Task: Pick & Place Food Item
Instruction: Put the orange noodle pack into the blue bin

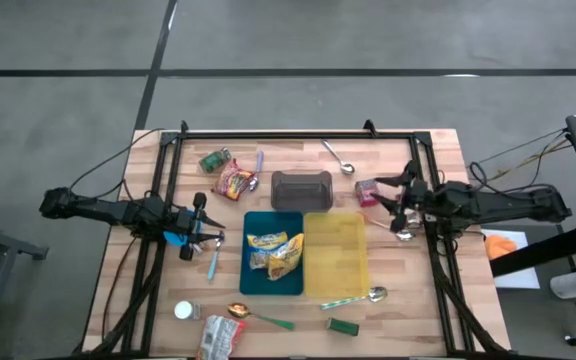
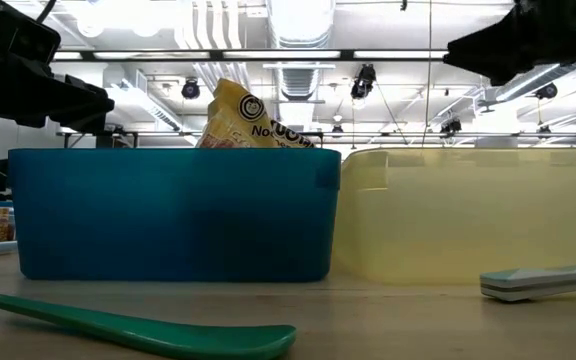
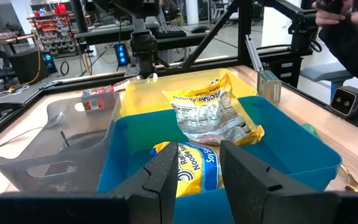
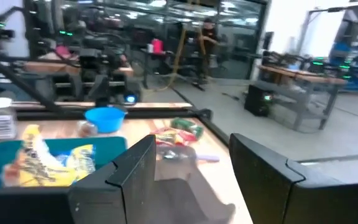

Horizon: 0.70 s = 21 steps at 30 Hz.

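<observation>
A: Where do the food items lie?

B: Two yellow noodle packets (image 1: 274, 252) lie in the blue bin (image 1: 251, 277), centre of the high view. The yellow bin (image 1: 336, 262) touches it on the right; the grey bin (image 1: 301, 189) sits just above.

A: Left gripper?

B: The left gripper (image 1: 211, 238) is at centre-left of the high view, just left of the blue bin. In its wrist view the fingers (image 3: 165, 172) stand parted with nothing between them; the packets (image 3: 210, 118) lie just ahead, apart from the tips.

A: Right gripper?

B: The right gripper (image 1: 386, 189) is at centre-right, near the yellow bin's upper right corner, beside a small red packet (image 1: 367, 189). Its fingers (image 4: 131, 165) are spread and empty. The noodle packets are well apart from it, across the yellow bin.
</observation>
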Each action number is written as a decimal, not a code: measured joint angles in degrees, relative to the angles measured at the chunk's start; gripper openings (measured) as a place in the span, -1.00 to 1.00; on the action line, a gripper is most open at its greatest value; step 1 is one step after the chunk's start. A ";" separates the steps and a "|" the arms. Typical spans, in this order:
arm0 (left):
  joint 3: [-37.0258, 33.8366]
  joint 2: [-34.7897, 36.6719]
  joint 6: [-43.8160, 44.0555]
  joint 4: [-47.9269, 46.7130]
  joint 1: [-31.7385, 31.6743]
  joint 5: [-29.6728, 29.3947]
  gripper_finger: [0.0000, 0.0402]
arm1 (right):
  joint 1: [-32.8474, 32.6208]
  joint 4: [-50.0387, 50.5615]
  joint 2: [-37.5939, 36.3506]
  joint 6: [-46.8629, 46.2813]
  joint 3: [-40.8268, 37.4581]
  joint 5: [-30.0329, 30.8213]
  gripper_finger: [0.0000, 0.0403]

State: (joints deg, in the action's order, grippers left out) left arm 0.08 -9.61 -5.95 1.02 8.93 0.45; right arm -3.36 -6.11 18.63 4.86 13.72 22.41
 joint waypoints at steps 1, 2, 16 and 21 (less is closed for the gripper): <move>0.00 0.00 0.00 0.00 0.00 0.00 -0.41 | 0.00 1.66 -0.91 0.00 0.00 1.87 -0.01; 0.00 0.00 0.02 -0.02 0.00 0.02 -0.41 | 0.02 3.38 -1.77 -0.11 0.00 3.87 -0.01; 0.00 0.00 0.03 0.00 0.00 0.00 -0.40 | 0.00 8.85 -6.88 -3.23 -0.87 10.36 -0.01; 0.00 0.00 0.04 0.00 0.01 0.00 -0.40 | 0.00 8.84 -6.88 -3.39 -0.89 10.34 -0.01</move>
State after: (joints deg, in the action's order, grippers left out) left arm 0.08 -9.61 -5.91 1.02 8.93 0.45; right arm -3.36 2.73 11.75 1.48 12.83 32.75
